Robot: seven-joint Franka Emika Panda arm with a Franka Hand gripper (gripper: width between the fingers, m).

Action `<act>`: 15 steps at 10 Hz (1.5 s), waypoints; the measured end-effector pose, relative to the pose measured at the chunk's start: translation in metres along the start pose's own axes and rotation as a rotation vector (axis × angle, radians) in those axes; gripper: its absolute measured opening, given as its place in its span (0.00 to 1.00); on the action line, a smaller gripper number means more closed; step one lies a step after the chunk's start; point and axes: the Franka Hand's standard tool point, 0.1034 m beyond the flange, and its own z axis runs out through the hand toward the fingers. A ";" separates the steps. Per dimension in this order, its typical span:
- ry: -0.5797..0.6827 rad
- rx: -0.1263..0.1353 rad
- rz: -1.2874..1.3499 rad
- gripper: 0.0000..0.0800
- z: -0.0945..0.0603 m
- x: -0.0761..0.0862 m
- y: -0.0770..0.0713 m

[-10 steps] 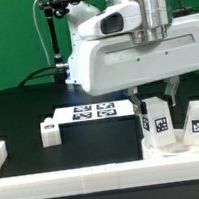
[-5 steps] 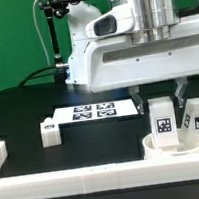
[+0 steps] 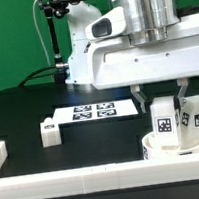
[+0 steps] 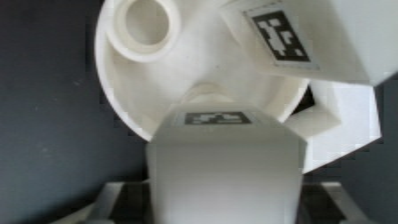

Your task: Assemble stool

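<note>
White seat [image 3: 180, 144], white legs [image 3: 166, 104] with black-and-white square tags [image 3: 165, 125], black table [image 3: 29, 116], green backdrop [image 3: 9, 38]

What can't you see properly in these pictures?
- Seat, exterior view: its lower part is hidden behind the front rail.
- Where the held leg meets the seat: the seat's rim hides it in the exterior view, and the leg itself blocks it in the wrist view.

The front rail [image 3: 97, 176] hides the seat's [image 3: 152, 146] lower edge. In the wrist view the leg [image 4: 222, 170] in front of the seat is blurred, its tag [image 4: 217, 117] unreadable, and the seat is cut off by the frame.
</note>
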 end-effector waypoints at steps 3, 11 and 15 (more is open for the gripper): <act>-0.025 0.038 0.445 0.43 0.002 -0.011 -0.019; -0.114 0.091 1.195 0.43 0.007 -0.024 -0.039; -0.133 0.094 1.269 0.71 0.006 -0.026 -0.043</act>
